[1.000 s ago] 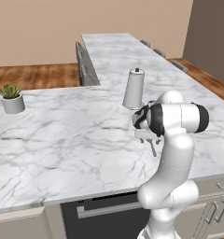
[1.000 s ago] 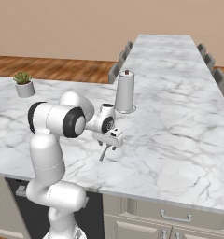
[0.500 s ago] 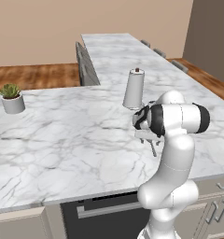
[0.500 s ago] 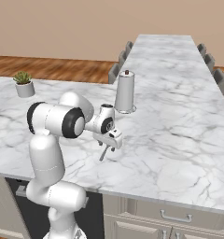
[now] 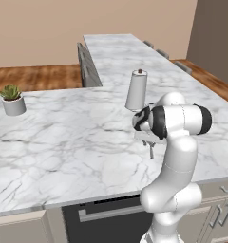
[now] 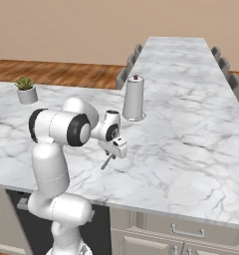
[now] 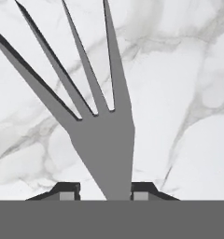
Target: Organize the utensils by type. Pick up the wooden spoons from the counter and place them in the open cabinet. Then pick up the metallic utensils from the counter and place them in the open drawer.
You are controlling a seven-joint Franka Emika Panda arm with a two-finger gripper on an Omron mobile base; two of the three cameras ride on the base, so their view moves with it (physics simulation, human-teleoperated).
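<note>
The grey steel fork [image 7: 102, 140] sits clamped between the closed jaws of the gripper [image 7: 104, 189], prongs fanning out beyond the fingertips (dull grey throughout). Beneath them lies the marble counter [image 7: 188, 70]; a paper-towel roll [image 6: 133, 98] stands beyond.

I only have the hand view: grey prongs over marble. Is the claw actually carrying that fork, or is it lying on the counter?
Observer: Carrying. In the right base view the grey fork hangs from the claw above the counter.
Operator: Anything close by?
Observer: A tall grey canister stands on the counter just beyond the claw.
Operator: Anything else on that slab?
Observer: A small potted plant sits far to the left in the left base view, well apart from the arm.
</note>
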